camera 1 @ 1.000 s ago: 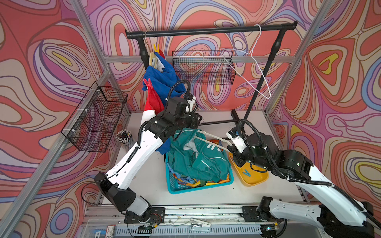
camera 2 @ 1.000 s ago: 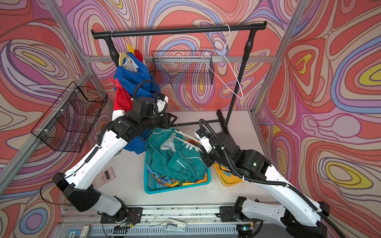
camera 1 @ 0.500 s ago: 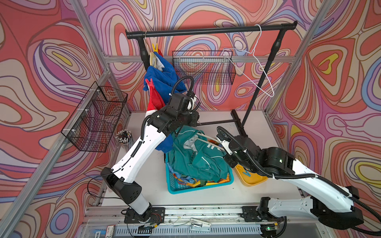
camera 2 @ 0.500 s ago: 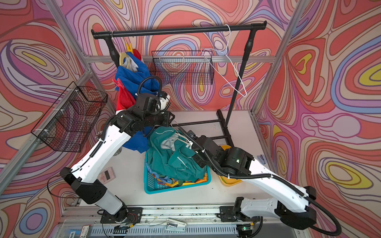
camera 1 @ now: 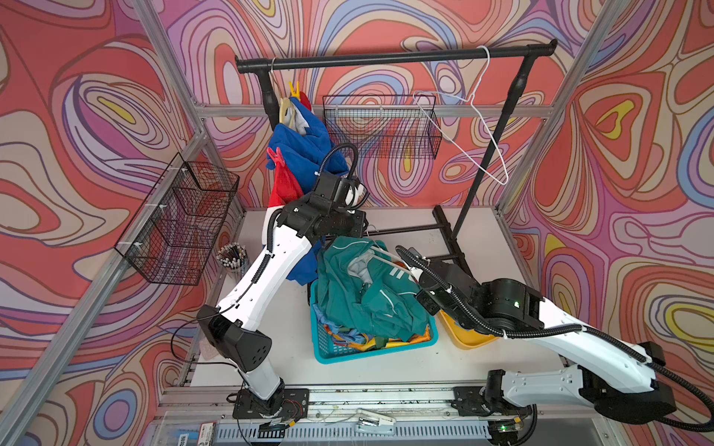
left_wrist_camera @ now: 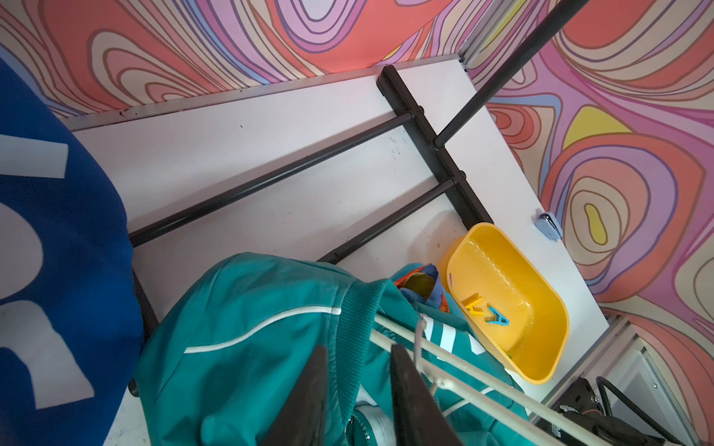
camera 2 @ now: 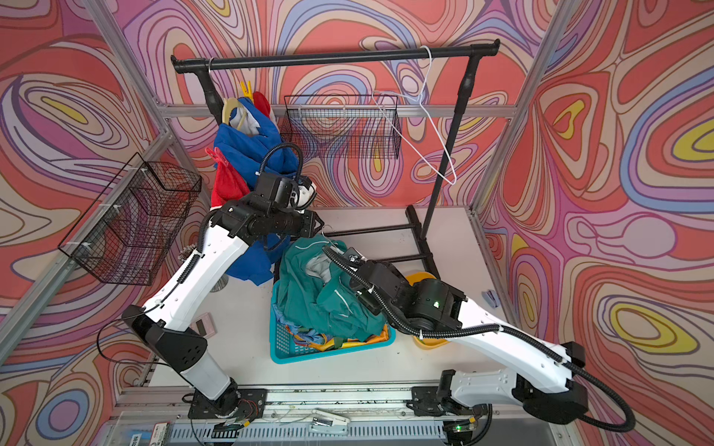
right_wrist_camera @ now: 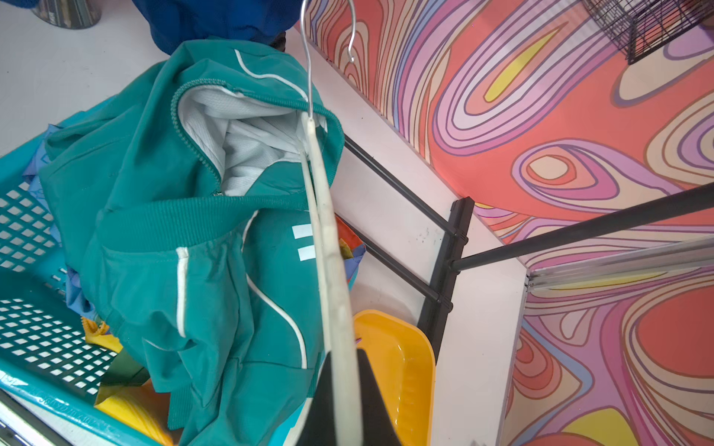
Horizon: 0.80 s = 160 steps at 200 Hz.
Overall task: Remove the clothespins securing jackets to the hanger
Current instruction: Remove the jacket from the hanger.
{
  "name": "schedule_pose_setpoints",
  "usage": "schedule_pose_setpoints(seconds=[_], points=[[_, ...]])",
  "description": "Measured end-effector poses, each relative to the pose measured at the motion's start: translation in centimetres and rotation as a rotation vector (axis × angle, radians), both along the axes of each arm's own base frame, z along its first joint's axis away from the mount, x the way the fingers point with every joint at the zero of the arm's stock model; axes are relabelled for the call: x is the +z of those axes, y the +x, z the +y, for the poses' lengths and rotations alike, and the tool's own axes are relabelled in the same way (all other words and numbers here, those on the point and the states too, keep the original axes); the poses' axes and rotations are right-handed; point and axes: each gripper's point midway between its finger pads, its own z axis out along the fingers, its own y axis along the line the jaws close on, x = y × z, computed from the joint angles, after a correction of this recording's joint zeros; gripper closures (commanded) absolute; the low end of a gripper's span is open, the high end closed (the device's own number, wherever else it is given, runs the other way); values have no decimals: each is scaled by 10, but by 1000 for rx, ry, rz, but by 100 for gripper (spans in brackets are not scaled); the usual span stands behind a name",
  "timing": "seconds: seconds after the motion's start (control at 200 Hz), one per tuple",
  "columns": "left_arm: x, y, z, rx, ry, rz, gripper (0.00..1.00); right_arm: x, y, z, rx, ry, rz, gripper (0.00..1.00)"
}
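Though crumpled, slick teal jacket [right_wrist_camera: 154,270], ribbed collar [right_wrist_camera: 174,222].

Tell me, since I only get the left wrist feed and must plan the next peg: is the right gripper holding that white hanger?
Observer: Yes. The right gripper is shut on one arm of the hanger.
Operator: Any pegs on the blue jacket?
Observer: Two show: a yellow peg at its top and a red peg lower on its side.
Operator: What does the teal jacket lie in?
Observer: A teal basket on the table.
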Motion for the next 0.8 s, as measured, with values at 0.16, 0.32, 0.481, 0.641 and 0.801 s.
schedule_pose_setpoints(seconds=[0.16,0.32,0.481,0.641,0.801], points=[[1,-1,-2,-10,-10,3,67,1,1,-1,-8,-4,-7,100],[3,-1,0,-10,-24,2,65,1,2,-3,-15,-5,-11,100],[9,-1,1,-8,-47,-4,65,0,3,-2,-19,-13,-12,100],[16,-5,-1,-16,-81,-11,65,-5,3,1,-17,-35,-9,100],[13,-9,-3,-25,-95,9,67,-4,3,1,-19,-39,-15,100]])
